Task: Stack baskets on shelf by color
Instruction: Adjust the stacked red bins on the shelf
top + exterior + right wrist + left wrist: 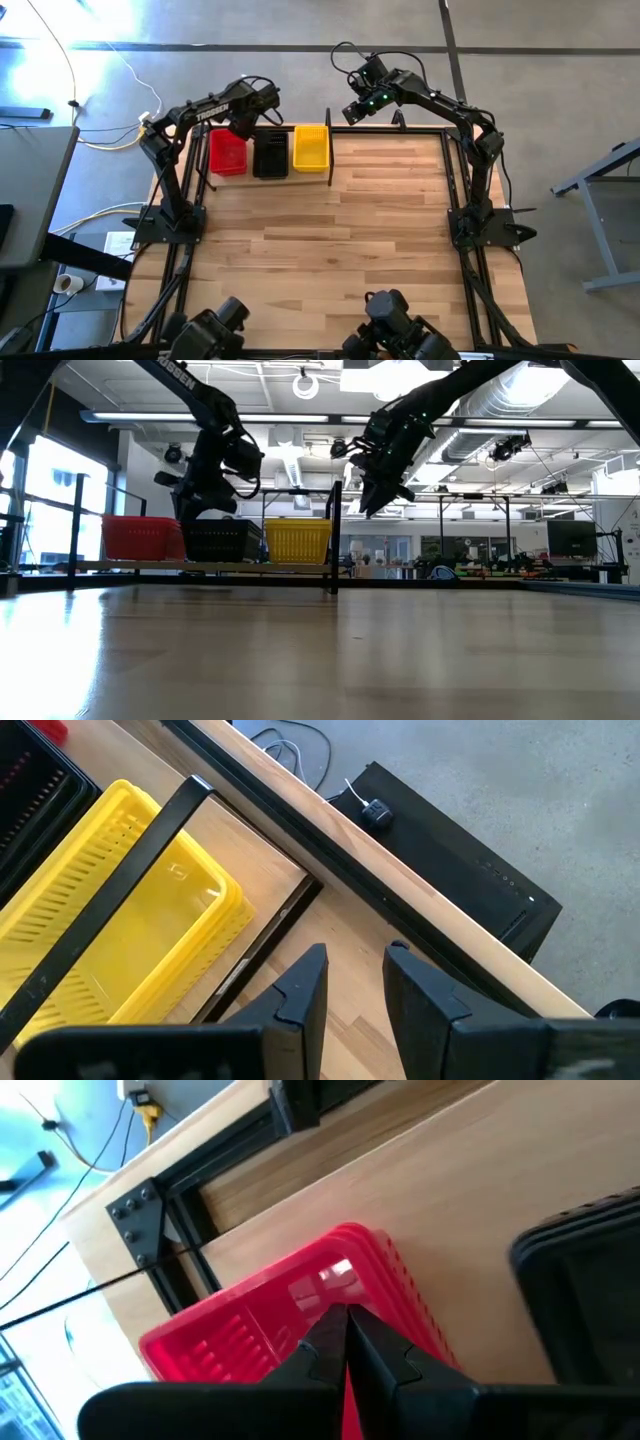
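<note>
Three basket stacks stand in a row on the shelf (328, 150) at the table's far left: red (227, 152), black (270, 154) and yellow (310, 148). They rest on its pale plank (200, 567). My left gripper (245, 122) is shut and holds nothing. It stands just above the red baskets (270, 1320), beside the black ones (585, 1280). My right gripper (356, 108) is slightly open and empty. It hangs above the table's far edge, just right of the shelf's end post (120, 890) and the yellow baskets (110, 920).
The black end post (336, 535) of the shelf stands between the yellow baskets and my right gripper. The wide wooden tabletop (340, 230) lies toward the near side. Cables (110, 140) and a dark box (450, 860) lie on the floor beyond the far edge.
</note>
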### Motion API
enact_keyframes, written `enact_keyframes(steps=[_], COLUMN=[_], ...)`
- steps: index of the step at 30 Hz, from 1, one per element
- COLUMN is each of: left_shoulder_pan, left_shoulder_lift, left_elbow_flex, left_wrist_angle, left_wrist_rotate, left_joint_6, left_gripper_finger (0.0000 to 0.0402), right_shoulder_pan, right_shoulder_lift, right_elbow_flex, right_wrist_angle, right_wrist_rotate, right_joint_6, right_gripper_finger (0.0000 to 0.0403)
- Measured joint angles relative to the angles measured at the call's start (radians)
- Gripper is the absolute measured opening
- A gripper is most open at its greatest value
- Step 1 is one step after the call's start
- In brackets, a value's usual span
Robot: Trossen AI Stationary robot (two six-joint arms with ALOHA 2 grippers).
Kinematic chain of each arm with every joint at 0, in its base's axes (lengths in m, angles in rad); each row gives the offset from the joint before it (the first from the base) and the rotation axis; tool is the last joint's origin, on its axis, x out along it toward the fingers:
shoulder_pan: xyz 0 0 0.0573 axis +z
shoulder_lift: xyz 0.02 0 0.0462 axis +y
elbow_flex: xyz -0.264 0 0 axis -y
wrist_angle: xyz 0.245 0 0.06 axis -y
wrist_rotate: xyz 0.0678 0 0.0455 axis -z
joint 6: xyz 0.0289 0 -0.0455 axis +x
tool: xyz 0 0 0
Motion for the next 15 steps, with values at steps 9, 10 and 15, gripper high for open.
enact_keyframes(steps=[9,10,15], left_shoulder_pan=[-0.041,-0.046,-0.051], left_shoulder_lift=[0.0,0.0,-0.012], left_elbow_flex=[0.0,0.0,0.0], left_wrist_angle=[-0.011,-0.011,-0.011], left_wrist_rotate=[0.001,0.0,-0.004], left_joint_6=[0.001,0.001,0.0], left_gripper_finger=[0.0,0.0,0.0], right_shoulder_pan=[0.0,0.0,0.0], right_shoulder_lift=[0.0,0.0,0.0], right_elbow_flex=[0.0,0.0,0.0], right_wrist_angle=[0.0,0.0,0.0], right_wrist_rotate=[0.0,0.0,-0.007], right_joint_6=[0.0,0.0,0.0], right_gripper_finger=[0.0087,0.0087,0.0087])
